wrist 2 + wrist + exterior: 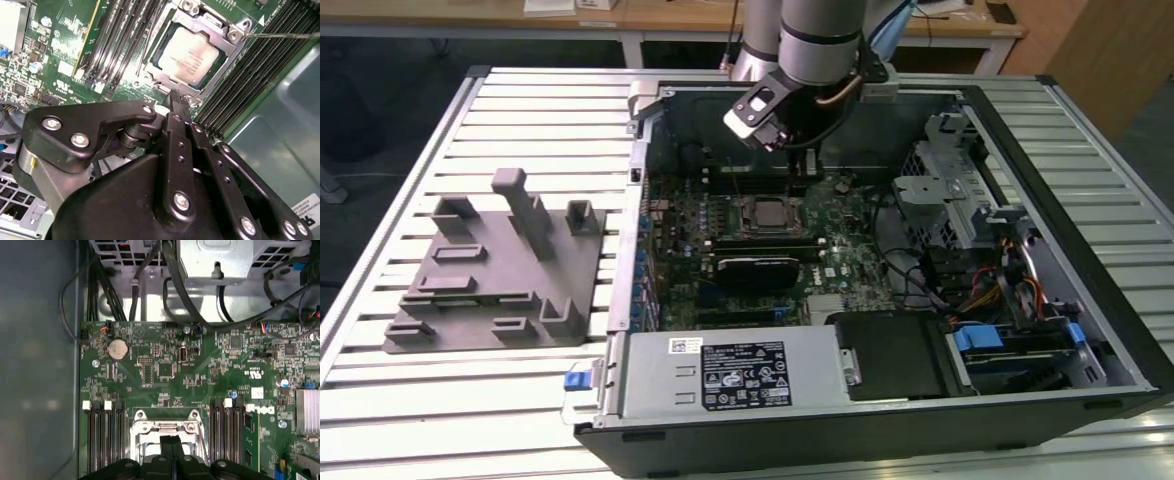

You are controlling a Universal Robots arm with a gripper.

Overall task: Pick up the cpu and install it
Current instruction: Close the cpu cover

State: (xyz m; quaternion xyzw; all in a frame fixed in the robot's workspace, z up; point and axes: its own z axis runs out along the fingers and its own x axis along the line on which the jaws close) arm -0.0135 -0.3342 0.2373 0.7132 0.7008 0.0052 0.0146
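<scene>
The cpu (770, 212) lies flat in its socket on the green motherboard (847, 215) inside the open computer case, its pale silver top showing in the second wrist view (189, 54). My gripper (803, 172) hangs just above the board, beside the socket on its far side in the exterior view. The black fingers are pressed together with nothing between them, and their tips (178, 99) stop short of the chip's edge. In the first wrist view the gripper (170, 441) points down over the metal socket frame (145, 427).
A grey plastic block with upright tabs (494, 265) rests on the slatted table at the exterior view's left. Inside the case are a black ribbed module (767, 268), a power supply (727, 372), a drive cage (947, 180), cables (987, 290) and memory slots (120, 50).
</scene>
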